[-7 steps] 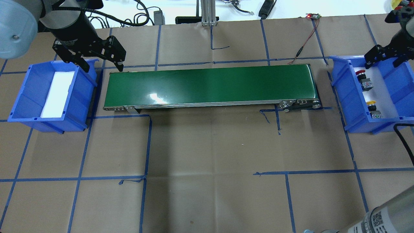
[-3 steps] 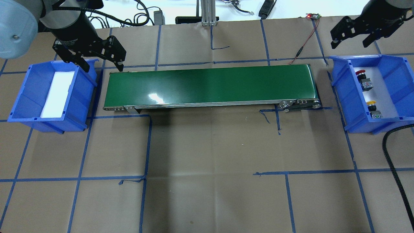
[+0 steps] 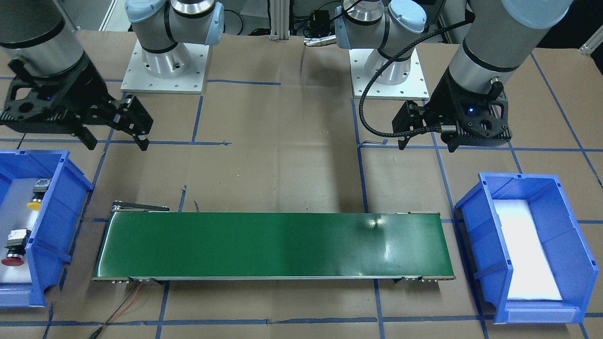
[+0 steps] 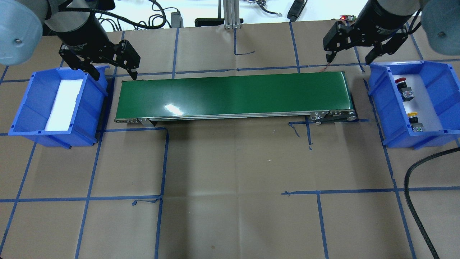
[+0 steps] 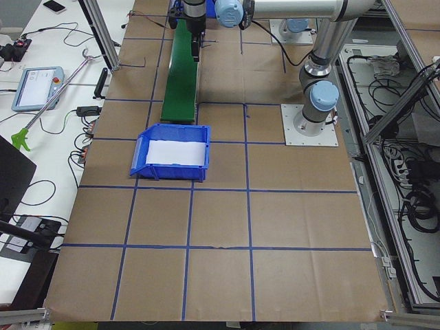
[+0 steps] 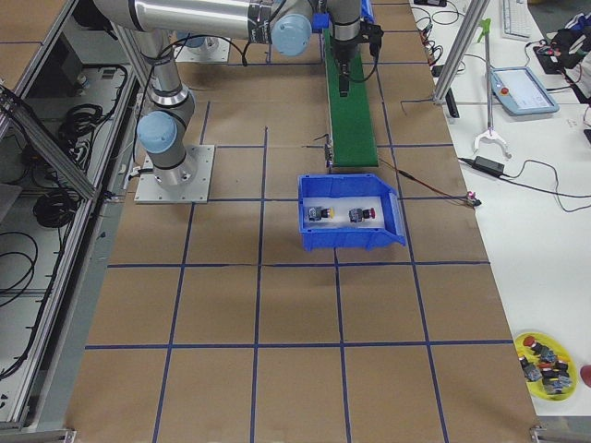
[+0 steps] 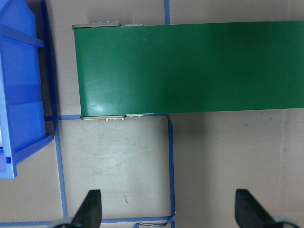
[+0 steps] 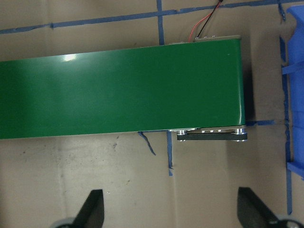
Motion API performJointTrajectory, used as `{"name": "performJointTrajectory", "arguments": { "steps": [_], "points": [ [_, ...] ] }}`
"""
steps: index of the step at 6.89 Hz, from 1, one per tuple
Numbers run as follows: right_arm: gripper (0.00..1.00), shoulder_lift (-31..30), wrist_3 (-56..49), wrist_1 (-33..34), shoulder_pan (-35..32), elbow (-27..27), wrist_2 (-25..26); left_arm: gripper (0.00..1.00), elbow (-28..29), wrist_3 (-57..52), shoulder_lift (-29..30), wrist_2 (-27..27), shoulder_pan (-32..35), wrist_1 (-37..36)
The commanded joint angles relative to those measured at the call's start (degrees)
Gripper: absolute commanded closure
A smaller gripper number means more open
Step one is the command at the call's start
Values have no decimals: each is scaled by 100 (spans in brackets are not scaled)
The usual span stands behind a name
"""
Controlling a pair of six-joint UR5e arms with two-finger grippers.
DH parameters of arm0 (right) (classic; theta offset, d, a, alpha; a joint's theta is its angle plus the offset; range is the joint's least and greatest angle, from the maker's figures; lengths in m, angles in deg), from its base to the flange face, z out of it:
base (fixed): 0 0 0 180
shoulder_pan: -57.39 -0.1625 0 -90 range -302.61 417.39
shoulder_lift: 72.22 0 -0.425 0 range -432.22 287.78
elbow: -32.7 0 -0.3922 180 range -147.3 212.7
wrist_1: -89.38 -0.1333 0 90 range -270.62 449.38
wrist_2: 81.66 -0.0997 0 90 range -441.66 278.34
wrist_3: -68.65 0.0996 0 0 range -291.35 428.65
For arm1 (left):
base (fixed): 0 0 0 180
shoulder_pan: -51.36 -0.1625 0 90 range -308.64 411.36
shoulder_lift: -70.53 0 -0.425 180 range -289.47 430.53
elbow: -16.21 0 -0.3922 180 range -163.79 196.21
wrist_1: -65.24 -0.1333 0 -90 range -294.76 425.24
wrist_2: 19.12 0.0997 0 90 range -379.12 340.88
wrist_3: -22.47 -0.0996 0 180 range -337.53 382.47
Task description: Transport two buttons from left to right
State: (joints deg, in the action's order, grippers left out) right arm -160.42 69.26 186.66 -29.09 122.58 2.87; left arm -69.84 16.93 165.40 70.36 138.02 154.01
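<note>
The red-capped button (image 4: 400,82) and the yellow-capped button (image 4: 412,116) lie on the white pad inside the right blue bin (image 4: 377,94). They also show in the front view, the yellow one (image 3: 34,205) and the red one (image 3: 12,261). My right gripper (image 4: 348,61) is open and holds nothing. It hovers beyond the far right end of the green conveyor belt (image 4: 233,93), left of that bin. My left gripper (image 4: 114,75) is open and holds nothing, between the left blue bin (image 4: 27,104) and the belt's left end.
The left bin shows only a white pad (image 4: 63,104). A red and black wire (image 4: 341,43) runs to the belt's far right corner. A black cable (image 4: 413,180) loops at the right edge. Blue tape lines grid the brown paper.
My right gripper has swung from above the right bin to the left, over to the belt's far right end. The left gripper and both buttons have not moved.
</note>
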Motion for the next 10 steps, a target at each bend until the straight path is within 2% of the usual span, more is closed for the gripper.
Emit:
{"name": "performJointTrajectory", "arguments": {
  "steps": [1, 10],
  "points": [
    [0, -109, 265, -68, -290, 92, -7, 0, 0, 0, -4, 0, 0, 0],
    [0, -136, 274, -174, -290, 101, -7, 0, 0, 0, -22, 9, 0, 0]
  ]
}}
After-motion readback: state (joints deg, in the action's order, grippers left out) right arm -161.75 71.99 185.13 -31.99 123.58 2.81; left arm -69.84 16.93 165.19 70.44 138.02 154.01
